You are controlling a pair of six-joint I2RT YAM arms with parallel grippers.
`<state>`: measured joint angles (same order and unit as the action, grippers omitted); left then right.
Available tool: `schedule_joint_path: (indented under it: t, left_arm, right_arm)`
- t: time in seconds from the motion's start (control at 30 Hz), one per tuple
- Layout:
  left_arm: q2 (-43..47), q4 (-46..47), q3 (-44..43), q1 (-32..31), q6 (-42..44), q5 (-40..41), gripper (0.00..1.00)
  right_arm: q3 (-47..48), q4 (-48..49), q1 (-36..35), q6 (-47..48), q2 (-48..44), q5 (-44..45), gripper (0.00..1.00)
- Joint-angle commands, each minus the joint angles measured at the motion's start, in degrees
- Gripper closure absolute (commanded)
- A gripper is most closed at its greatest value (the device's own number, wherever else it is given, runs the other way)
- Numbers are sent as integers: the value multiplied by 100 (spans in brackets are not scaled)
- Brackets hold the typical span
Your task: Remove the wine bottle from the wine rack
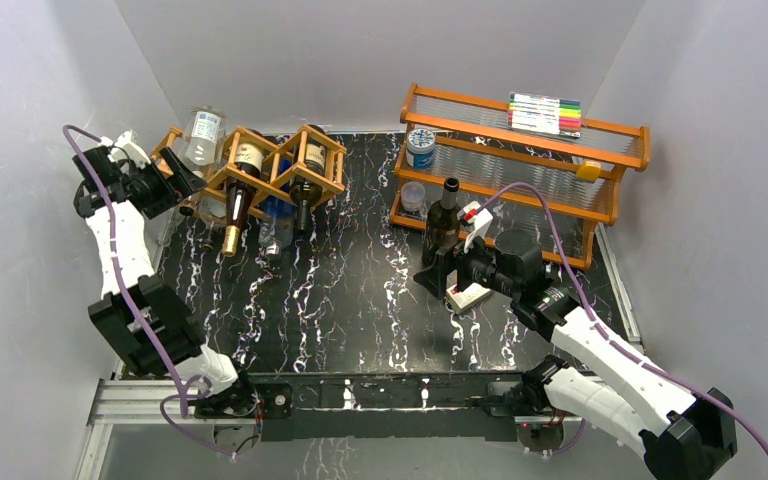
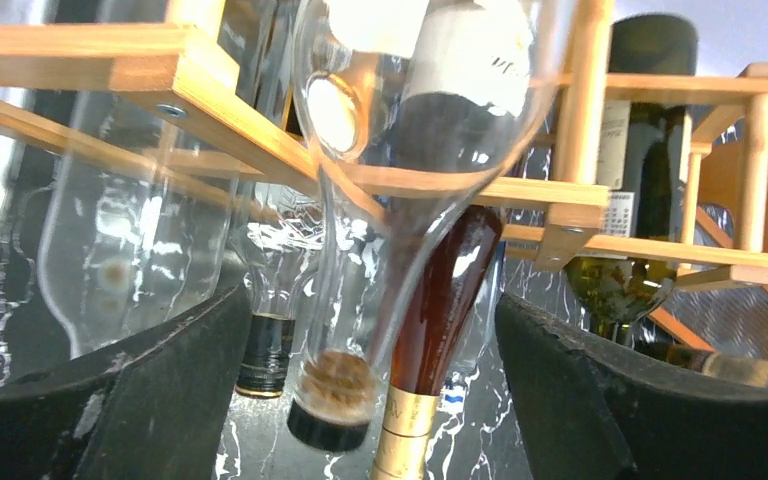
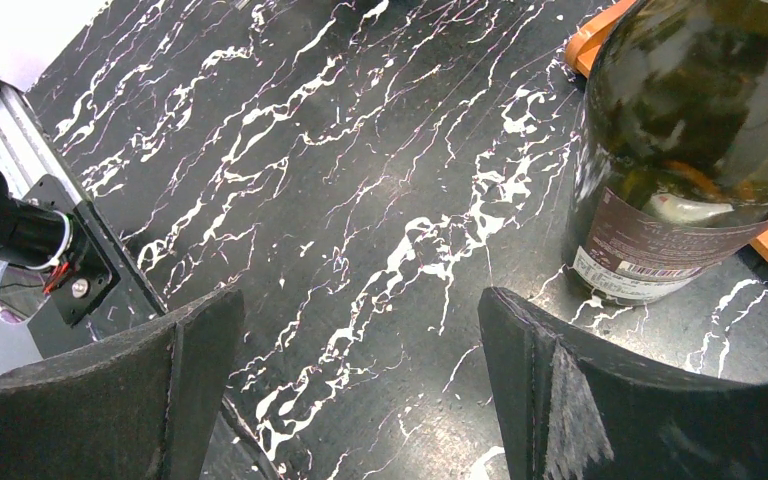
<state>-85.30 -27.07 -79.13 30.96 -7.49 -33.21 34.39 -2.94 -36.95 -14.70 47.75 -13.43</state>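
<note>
left pincer (image 2: 380, 340) spread wide around the neck of clear bottle (image 2: 345, 300), which sits neck-down in wine rack (image 1: 280, 165), ungripped; an off-centre squeeze may slip on glass or drag rack. right pincer (image 3: 360, 380) spread beside dark bottle (image 3: 690, 150) on counter (image 1: 360, 300)

An orange three-tier shelf (image 1: 470, 101) stands at the desk's (image 1: 360, 300) right rear. A marker pack (image 1: 545, 113) lies on its top tier.

The wine bottle (image 3: 700, 150) is glossy glass, the wine rack (image 2: 90, 55) smooth wood.
</note>
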Motion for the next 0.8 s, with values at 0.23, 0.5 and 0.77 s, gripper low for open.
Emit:
schedule_joint_path:
  t: [0.23,0.5,0.77]
  left_arm:
    - [-839,205,-429,-2,12,-1433,34]
    - [-1279,180,-715,-2,72,-1886,40]
    - [-1403,213,-625,-4,42,-2188,44]
  right_arm:
    - [191,329,-42,78,198,-3,2]
    - [246,293,-44,89,281,23,2]
    - [291,311,-43,78,379,12,2]
